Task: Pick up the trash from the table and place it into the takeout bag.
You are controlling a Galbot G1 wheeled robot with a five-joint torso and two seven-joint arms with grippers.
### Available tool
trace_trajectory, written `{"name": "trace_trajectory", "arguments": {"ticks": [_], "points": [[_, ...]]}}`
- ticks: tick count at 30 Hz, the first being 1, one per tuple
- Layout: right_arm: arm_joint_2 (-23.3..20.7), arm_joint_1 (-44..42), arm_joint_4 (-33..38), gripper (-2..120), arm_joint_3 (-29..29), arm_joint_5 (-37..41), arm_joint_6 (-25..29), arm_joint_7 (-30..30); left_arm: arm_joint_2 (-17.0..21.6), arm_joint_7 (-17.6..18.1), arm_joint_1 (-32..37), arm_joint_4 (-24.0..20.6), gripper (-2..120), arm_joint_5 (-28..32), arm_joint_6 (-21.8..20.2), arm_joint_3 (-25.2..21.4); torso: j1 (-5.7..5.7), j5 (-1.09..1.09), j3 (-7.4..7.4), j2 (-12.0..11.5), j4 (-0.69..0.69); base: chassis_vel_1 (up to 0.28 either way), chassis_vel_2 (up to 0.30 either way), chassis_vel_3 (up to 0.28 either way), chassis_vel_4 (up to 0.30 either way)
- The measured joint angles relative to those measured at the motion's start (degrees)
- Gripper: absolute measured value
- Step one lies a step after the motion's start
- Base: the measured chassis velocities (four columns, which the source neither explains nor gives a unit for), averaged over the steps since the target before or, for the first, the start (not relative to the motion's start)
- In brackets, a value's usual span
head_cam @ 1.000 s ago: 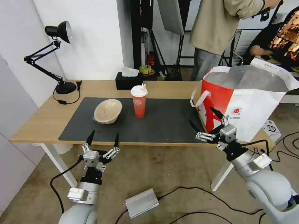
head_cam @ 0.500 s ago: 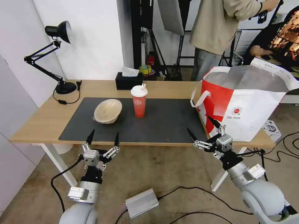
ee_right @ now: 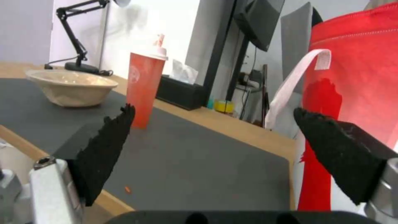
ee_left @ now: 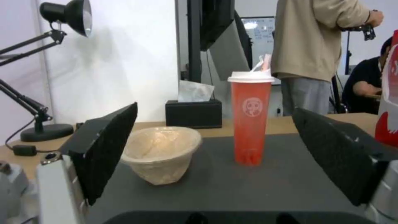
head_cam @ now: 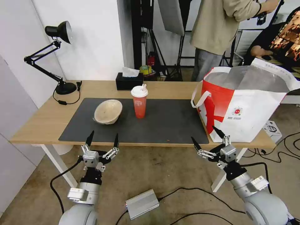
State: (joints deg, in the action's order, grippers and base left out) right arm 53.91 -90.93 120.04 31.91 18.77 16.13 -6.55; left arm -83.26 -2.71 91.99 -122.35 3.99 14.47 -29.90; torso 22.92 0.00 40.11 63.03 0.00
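Observation:
A beige paper-pulp bowl (head_cam: 108, 111) (ee_left: 161, 153) (ee_right: 69, 87) lies tilted on the dark mat of the table (head_cam: 40, 122). Beside it stands a red drink cup (head_cam: 139, 102) (ee_left: 251, 117) (ee_right: 144, 88) with a white lid and straw. The takeout bag (head_cam: 250, 103) (ee_right: 356, 77) stands open at the table's right end, foil lining showing. My left gripper (head_cam: 103, 139) (ee_left: 213, 155) hangs open in front of the table's front edge, empty. My right gripper (head_cam: 207, 137) (ee_right: 211, 152) is open and empty, low in front of the bag.
A black desk lamp (head_cam: 53, 53) stands at the back left and a black tissue box (head_cam: 129, 82) behind the cup. A silver box (head_cam: 142, 203) and cables lie on the floor. A person stands behind the table.
My right gripper has dropped down and back from in front of the bag to just in front of the table's edge. The left arm and the table's things have not moved.

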Motion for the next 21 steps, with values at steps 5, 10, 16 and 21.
{"name": "trace_trajectory", "arguments": {"ticks": [5,10,16,21], "points": [[0.07,0.31,-0.38,97,-0.26,-0.14,0.04,-0.05,-0.1,0.0,-0.06,0.63,100,-0.03,0.04,0.19,0.0,0.0,0.0,0.0,0.0,0.0,0.0,0.0,0.0],[0.3,0.75,-0.66,97,-0.62,-0.26,0.04,-0.08,-0.2,0.01,-0.18,0.99,100,-0.05,0.07,0.25,0.0,0.0,0.0,0.0,0.0,0.0,0.0,0.0,0.0],[0.4,1.46,-0.78,97,-1.26,-0.28,0.01,-0.09,-0.23,0.0,-0.28,1.21,100,0.02,0.11,-0.05,0.0,0.0,0.0,0.0,0.0,0.0,0.0,0.0,0.0],[0.03,2.49,-0.76,97,-2.0,-0.33,-0.29,-0.09,-0.48,-0.01,-0.32,1.4,100,0.12,0.19,-0.24,0.0,0.0,0.0,0.0,0.0,0.0,0.0,0.0,0.0]]}}
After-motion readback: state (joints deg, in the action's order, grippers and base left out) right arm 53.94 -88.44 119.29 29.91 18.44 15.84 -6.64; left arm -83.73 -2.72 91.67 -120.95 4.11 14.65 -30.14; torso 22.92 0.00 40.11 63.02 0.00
